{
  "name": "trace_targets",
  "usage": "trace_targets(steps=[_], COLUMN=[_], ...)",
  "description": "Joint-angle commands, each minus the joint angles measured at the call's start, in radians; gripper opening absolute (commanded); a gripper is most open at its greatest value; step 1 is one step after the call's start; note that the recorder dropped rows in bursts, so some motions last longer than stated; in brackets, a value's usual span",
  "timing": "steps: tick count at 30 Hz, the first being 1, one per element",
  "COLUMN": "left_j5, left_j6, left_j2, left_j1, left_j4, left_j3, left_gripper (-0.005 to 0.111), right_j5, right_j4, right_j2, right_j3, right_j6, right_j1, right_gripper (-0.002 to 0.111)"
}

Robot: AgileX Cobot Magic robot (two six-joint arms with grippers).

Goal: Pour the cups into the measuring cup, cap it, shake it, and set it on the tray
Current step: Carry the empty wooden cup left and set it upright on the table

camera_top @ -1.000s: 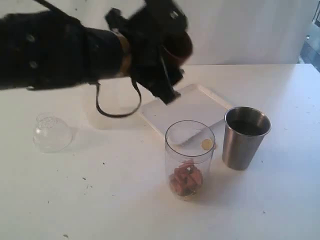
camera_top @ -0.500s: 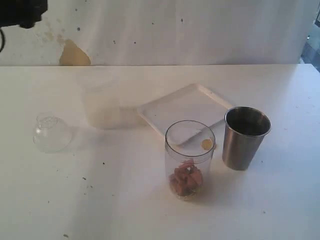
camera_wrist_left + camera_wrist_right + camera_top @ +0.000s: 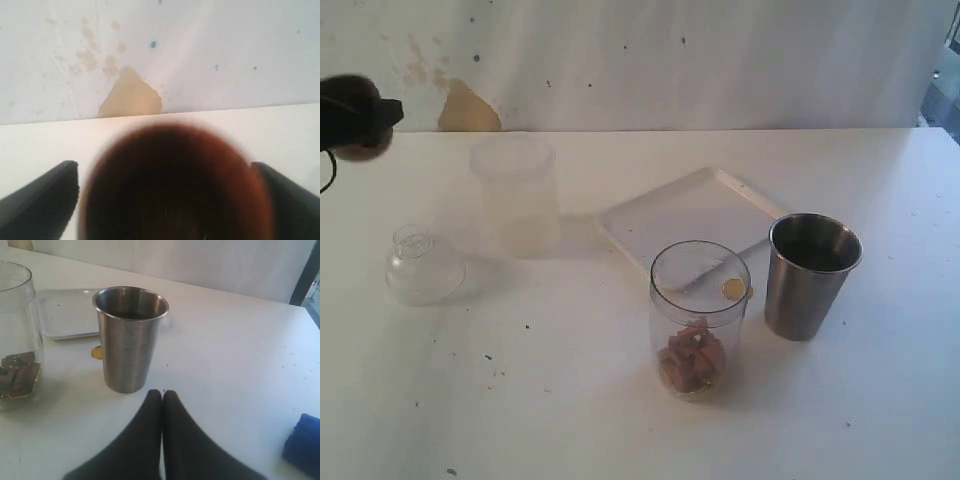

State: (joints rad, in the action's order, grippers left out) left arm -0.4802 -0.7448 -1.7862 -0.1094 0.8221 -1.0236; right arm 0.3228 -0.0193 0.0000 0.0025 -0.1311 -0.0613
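Exterior view, left gripper [image 3: 358,112]: is hanging at the far left edge of the picture, over the back part of the table [image 3: 570,410]
Exterior view, wooden cup [image 3: 362,151]: is showing as a brown patch at the underside of that gripper
Exterior view, measuring cup [image 3: 700,320]: is standing upright and uncapped, just in front of the tray [image 3: 670,215], with brownish pieces [image 3: 693,358] lying at its bottom
Exterior view, steel tumbler [image 3: 810,280]: is standing upright just beside the measuring cup, on its right, apart from it
Exterior view, others: a frosted cup [image 3: 517,200] is standing left of the tray; a clear dome lid [image 3: 423,268] is resting nearer the left edge
Left wrist view, claw: the two black fingers [image 3: 45,205] are flanking the blurred wooden cup, which is filling the gap between them; I cannot tell whether they are pressing on it
Right wrist view, right gripper [image 3: 162,392]: its fingers are pressing flat together, gripping nothing, and pointing at the foot of the steel tumbler, near but apart
Right wrist view, surroundings: the measuring cup is standing beside the tumbler, the tray is lying behind both, and a blue cloth [image 3: 302,442] is lying off to one side
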Motion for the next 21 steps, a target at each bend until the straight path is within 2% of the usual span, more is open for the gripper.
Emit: trace_targets(steps=[1,8,12,18,21], left_j5=[-0.014,0.002,-0.001,-0.029,-0.029], left_j6=[0.05,0.037,-0.018,-0.041,-0.195], left_j2=[-0.006,-0.006,0.002,0.078,0.145], left_j1=[-0.001,-0.001,-0.001,-0.001,-0.001], left_j4=[-0.06,-0.06,-0.05,-0.016,0.033], left_j3=[-0.002,-0.002,-0.002,-0.002,-0.002], left_gripper=[0.101,0.1,0.094,0.068,0.053], right_j5=[-0.009,-0.009,-0.009,-0.009,-0.009], right_j4=[0.005,0.005,0.005,0.005,0.005], right_j2=[0.0,0.0,0.0,0.0,0.0], right_j3=[-0.003,-0.003,-0.003,-0.003,-0.003], right_j6=[0.002,0.002,0.018,0.015,0.015], right_j1=[0.003,0.003,0.003,0.003,0.003], right_gripper=[0.0,0.0,0.0,0.0,0.0])
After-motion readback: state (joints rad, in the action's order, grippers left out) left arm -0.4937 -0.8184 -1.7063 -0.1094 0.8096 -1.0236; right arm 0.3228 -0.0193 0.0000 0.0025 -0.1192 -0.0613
